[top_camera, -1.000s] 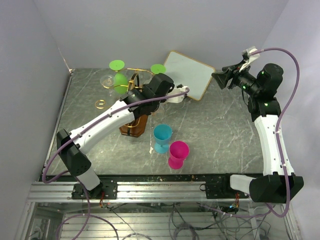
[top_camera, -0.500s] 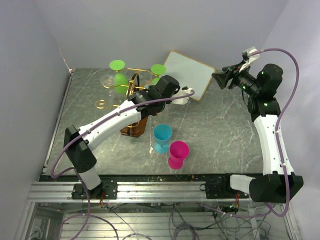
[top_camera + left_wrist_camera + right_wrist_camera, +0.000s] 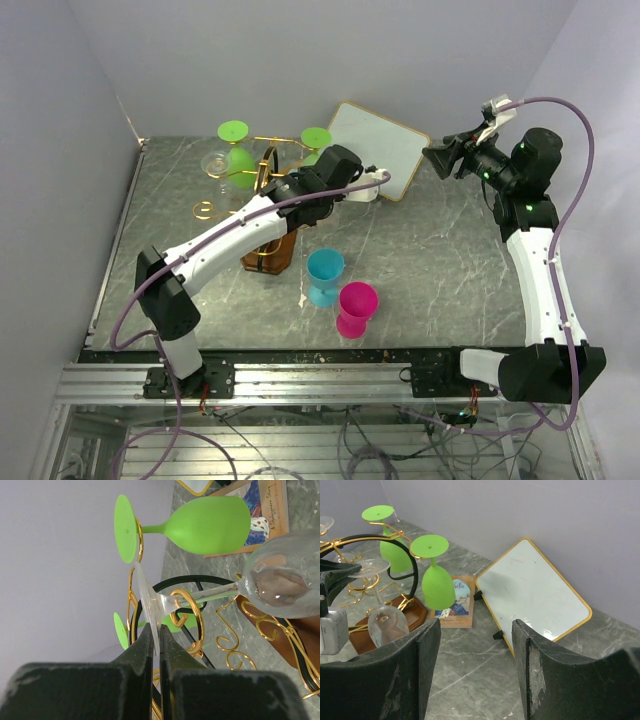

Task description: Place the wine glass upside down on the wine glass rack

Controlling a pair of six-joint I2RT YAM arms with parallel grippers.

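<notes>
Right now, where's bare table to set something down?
Biggest free patch: table right of the blue cup and pink cup, in front of the white board, up to the right arm. Smaller strip along the left wall. Crowded: back-left, around the wine glass rack, where the left end effector holds the wine glass.

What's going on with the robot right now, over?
Left pincer shut on foot of clear wine glass, glass upside down, stem in rack curl. Right pincer open, empty. Green glass hangs alongside, not touching.
</notes>
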